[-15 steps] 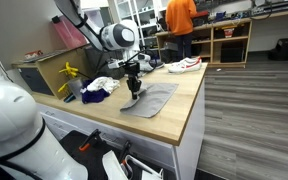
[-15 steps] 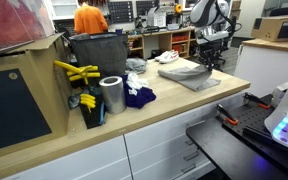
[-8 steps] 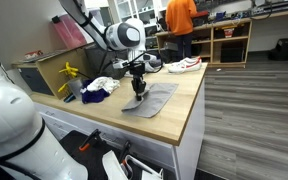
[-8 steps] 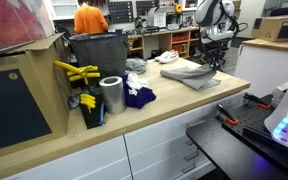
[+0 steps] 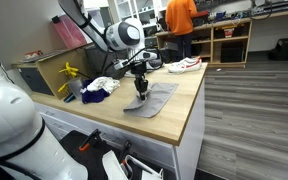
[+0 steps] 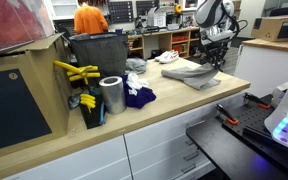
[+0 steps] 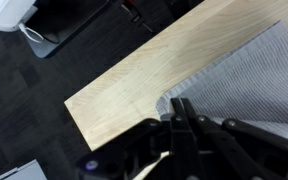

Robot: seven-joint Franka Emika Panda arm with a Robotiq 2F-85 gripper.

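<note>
A grey cloth (image 5: 154,100) (image 6: 192,73) lies on the wooden counter (image 5: 189,110). My gripper (image 5: 140,88) (image 6: 217,62) points down at the cloth's edge. In the wrist view the two fingers (image 7: 175,112) of my gripper (image 7: 181,106) are pressed together with a corner of the grey cloth (image 7: 249,80) pinched between the tips. That corner is slightly raised off the light wood (image 7: 114,95). The rest of the cloth is partly folded and lifted.
A white shoe (image 5: 184,65) (image 6: 167,57) sits at the counter's far end. Blue and white rags (image 5: 99,88) (image 6: 137,95), a metal can (image 6: 112,95), yellow tools (image 6: 74,72) and a dark bin (image 6: 97,55) crowd the other end. A person in orange (image 5: 180,15) stands behind.
My gripper has shifted slightly along the counter toward the shoe, dragging the pinched corner with it. The jaws stay shut.
</note>
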